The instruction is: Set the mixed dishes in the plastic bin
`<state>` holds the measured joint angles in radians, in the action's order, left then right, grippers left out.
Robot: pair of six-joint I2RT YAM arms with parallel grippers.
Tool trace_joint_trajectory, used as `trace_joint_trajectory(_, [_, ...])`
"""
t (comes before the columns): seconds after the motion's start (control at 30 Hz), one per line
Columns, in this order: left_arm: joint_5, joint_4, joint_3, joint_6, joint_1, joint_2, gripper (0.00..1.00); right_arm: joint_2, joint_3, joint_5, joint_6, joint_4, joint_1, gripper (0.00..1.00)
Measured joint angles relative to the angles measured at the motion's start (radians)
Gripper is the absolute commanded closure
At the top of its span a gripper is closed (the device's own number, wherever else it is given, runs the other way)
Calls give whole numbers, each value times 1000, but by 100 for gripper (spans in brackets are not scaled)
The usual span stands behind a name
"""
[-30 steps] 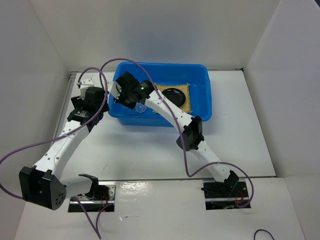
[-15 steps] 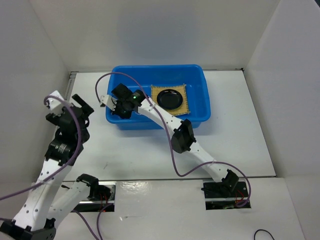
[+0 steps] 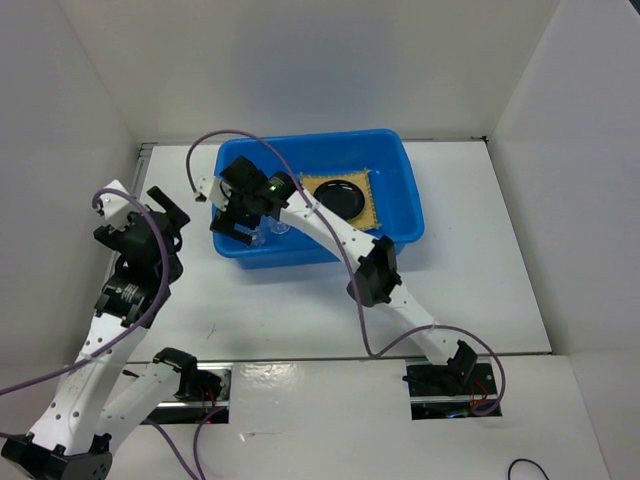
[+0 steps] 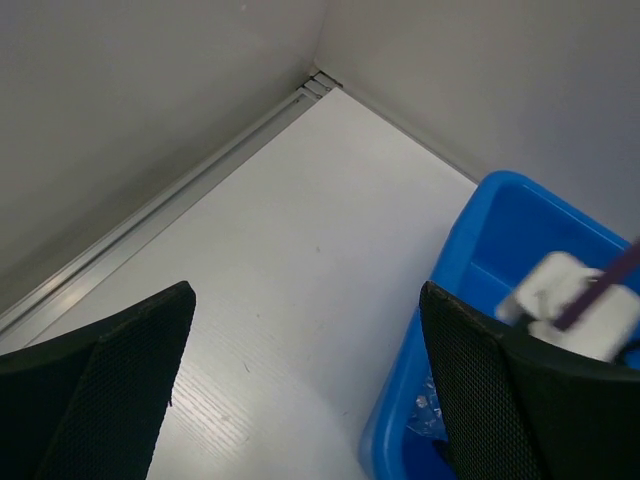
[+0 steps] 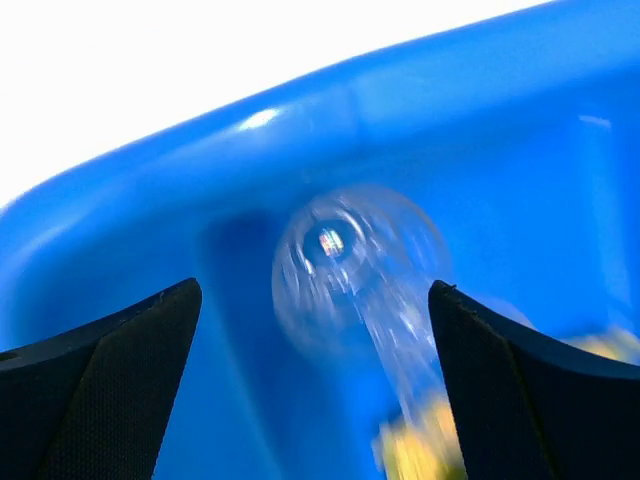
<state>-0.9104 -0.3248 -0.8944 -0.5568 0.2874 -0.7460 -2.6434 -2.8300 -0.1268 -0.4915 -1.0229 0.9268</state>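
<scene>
Far left, top view: left wall point(image 3: 60, 170) stands close beside the left arm. The left gripper point(image 3: 168, 208) hangs over the white table point(image 3: 480, 250), between that wall and the bin point(image 3: 392, 165), apart from both. On its wrist camera I see its fingers point(image 4: 100, 400) spread wide, with table surface and the bin's blue edge between them. The rail point(image 4: 150, 230) where wall meets table runs diagonally ahead. The bin's rounded corner shows at the right side of that view.

Centre: the bin sits toward the back of the table, its far long rim near the back wall point(image 3: 320, 60). I see a strip of table on its left, a wider one on its right, and a broad one in front running down to the arm bases.

The right arm reaches diagonally from its base at lower right and crosses the bin's front rim. The right gripper point(image 3: 240, 215) is over the left end of the bin, inside the rim line and close to the bin's left and front walls. A purple cable point(image 3: 222, 132) loops over the bin's far-left corner. On the wrist camera its fingers point(image 5: 100, 390) are apart. The cup point(image 5: 360, 270) shows between them, touching neither, blurred against the blue inner wall. I cannot tell whether it rests on the bin floor. A yellow-green smear at the lower edge is too blurred to name.

Right half of the bin: the mat point(image 3: 375, 200) lies flat on the floor, with the dish point(image 3: 340, 195) on top of it. Bare blue floor shows between the mat and the bin's right wall. Past the bin, white table runs to the right wall point(image 3: 570, 150).
</scene>
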Motion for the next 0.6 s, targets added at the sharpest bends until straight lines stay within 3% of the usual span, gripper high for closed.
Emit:
trace_joint_trajectory(0.23, [48,16,0,10,0,10,0,567,450,252,22,173,56,1])
trace_joint_trajectory(0.33, [102,27,0,34,0,-11,0,821,668,338,33,248,27,1])
trace_joint_trajectory(0.47, [233,61,-8,82,-1,-98,0,1036,891,360,57,297,-175,1])
trace_joint_trajectory(0.6, [396,37,-100,114,-4,-309,0,1128,1118,240,76,271,-527,1])
